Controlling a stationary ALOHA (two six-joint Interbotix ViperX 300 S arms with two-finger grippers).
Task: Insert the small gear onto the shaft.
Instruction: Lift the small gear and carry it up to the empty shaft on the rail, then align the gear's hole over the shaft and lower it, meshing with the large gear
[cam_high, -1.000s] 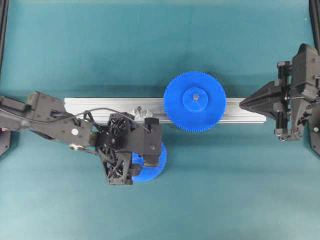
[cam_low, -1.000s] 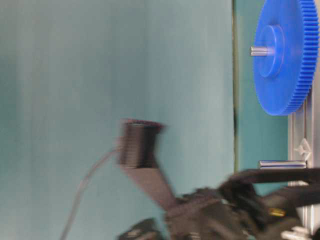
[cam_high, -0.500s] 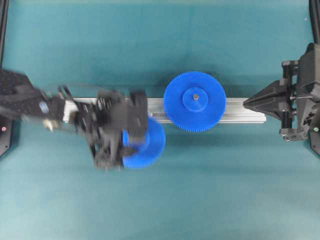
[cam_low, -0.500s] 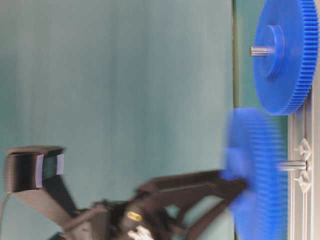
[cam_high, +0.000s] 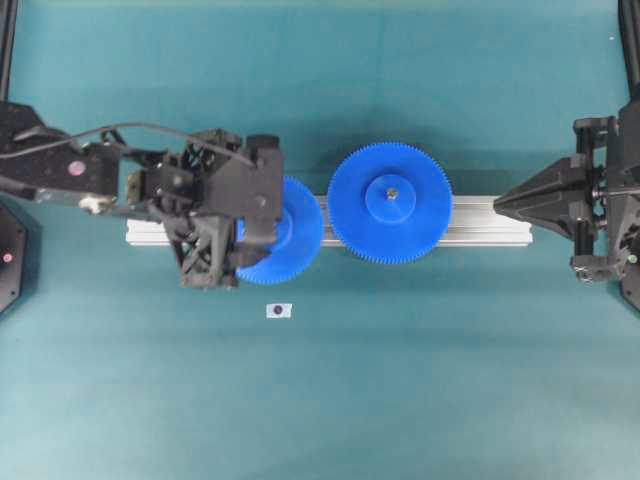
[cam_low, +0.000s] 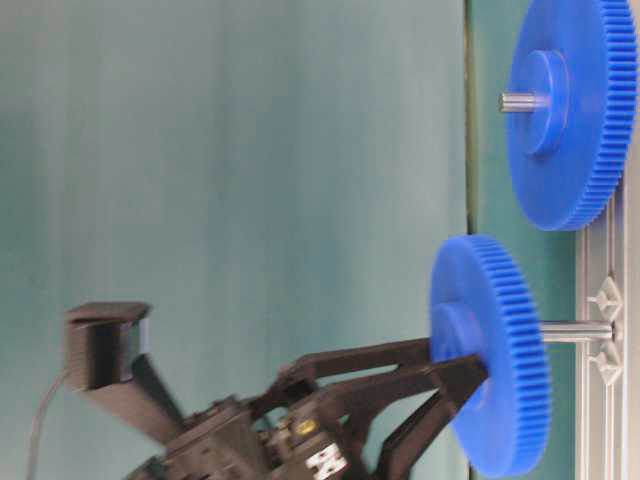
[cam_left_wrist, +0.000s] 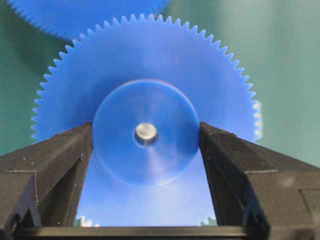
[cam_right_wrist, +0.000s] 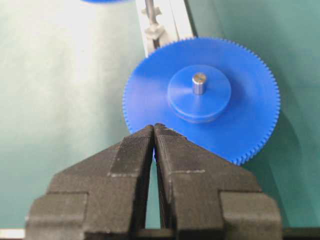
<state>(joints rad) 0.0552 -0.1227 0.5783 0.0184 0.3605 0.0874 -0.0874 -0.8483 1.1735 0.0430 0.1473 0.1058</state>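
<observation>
While the frames are sharp, each item reads as follows.

Left gripper (cam_left_wrist: 146, 142): clamped on the raised hub of the small gear, one black finger (cam_left_wrist: 47, 165) pressed against each side of the hub; in the overhead view the gripper (cam_high: 240, 228) sits over the left part of the aluminium rail.

Small gear (cam_low: 490, 355): blue, held face-on to the rail, its centre hole not yet lined up with the shaft; the wrist view shows grey metal filling the hole (cam_left_wrist: 146, 134); overhead, its rim (cam_high: 295, 228) lies just beside the larger gear, and I cannot tell whether the teeth touch.

Shaft (cam_low: 577, 331): thin grey pin standing out from the rail on a clear mount; its free end disappears behind the small gear's disc, and a stretch of bare pin shows between gear and rail.

Larger gear (cam_high: 390, 203): seated on its own pin on the rail (cam_high: 490, 222).

Right gripper (cam_right_wrist: 154, 131): fingers pressed together, empty, pointing at the larger gear from the rail's right end (cam_high: 500, 203).

White tag (cam_high: 279, 310): on the teal mat, below the small gear.
</observation>
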